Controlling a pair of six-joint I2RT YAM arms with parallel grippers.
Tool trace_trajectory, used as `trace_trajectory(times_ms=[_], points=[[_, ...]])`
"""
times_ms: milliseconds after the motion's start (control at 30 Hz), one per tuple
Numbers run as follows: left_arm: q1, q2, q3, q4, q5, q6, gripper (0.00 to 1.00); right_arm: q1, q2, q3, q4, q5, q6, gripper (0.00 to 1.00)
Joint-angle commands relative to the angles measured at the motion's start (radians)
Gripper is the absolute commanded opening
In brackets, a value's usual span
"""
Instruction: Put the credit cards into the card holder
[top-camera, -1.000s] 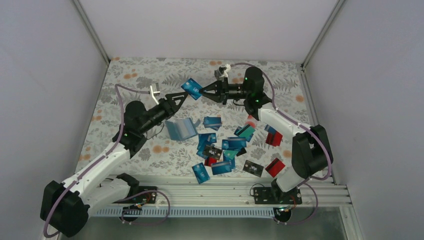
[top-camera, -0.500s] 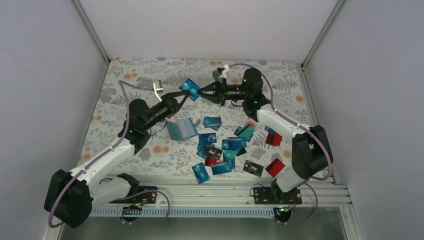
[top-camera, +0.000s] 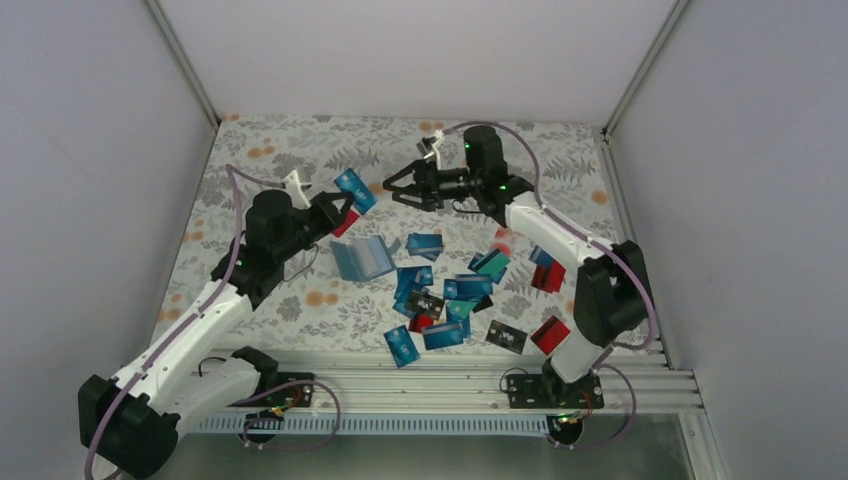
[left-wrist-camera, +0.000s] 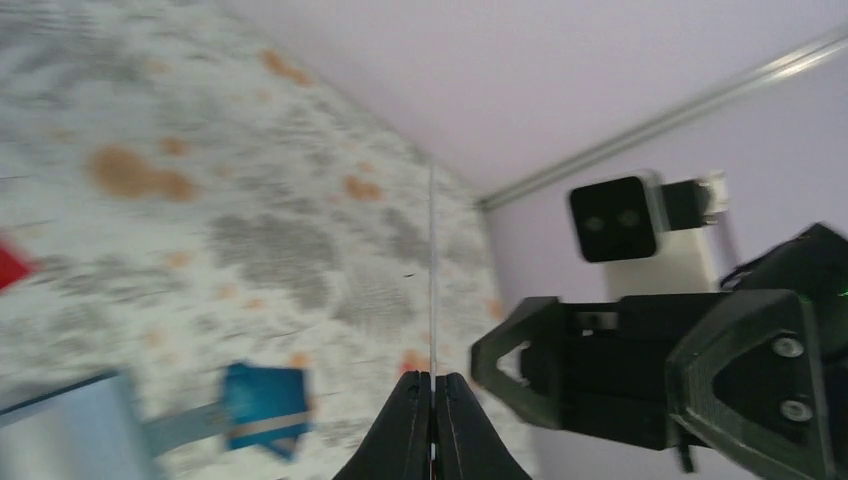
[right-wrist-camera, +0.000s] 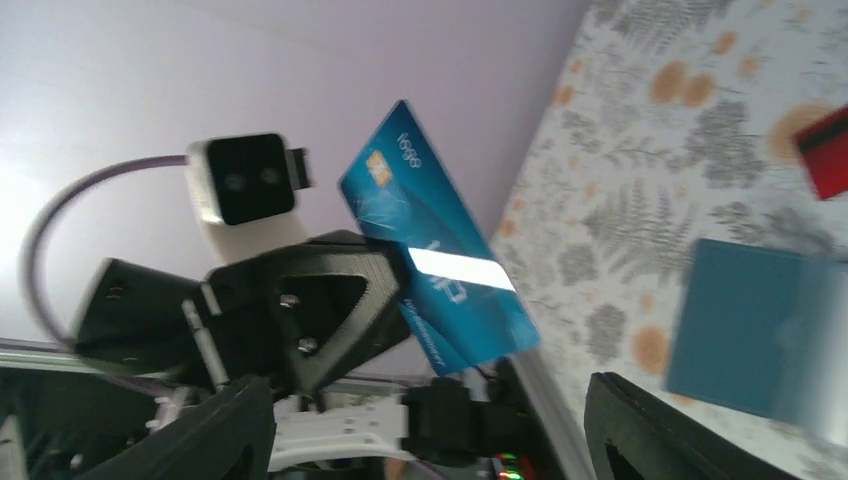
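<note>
Loose credit cards (top-camera: 447, 296): scattered, some overlapping, on the floral surface (top-camera: 250, 140) ahead of the arm bases.
Card holder (top-camera: 362, 257): lying open on the surface, just left of the scatter.
Left jaws: closed on one blue card (right-wrist-camera: 435, 290), raised off the surface beyond the holder.
Right jaws: spread wide, empty, just right of that card, not touching it.
Hard to make out: card print; the holder is blurred and cut off in both wrist views.

Table cover (top-camera: 270, 150): pale, grey ferns, orange blooms. Credit cards (top-camera: 425, 243): mostly blue and teal, some red, black. Card holder (top-camera: 363, 257): dull blue.
</note>
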Motion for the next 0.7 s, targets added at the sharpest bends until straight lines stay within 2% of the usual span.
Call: trace_trajectory(times_ms=[0,333,667], points=[[0.028,-0.016,-0.012,-0.341,-0.145,0.174,0.02,0.039,0.115,0.043,-0.255,0.080,-0.248,0.80],[0.039,0.059,-0.075,-0.416,-0.228,0.248,0.02,0.160,0.356,0.081,-0.302,0.164,-0.340,0.81],[0.041,0.103,-0.139,-0.358,-0.230,0.288,0.02,0.194,0.465,0.145,-0.331,0.249,-0.371,0.78]])
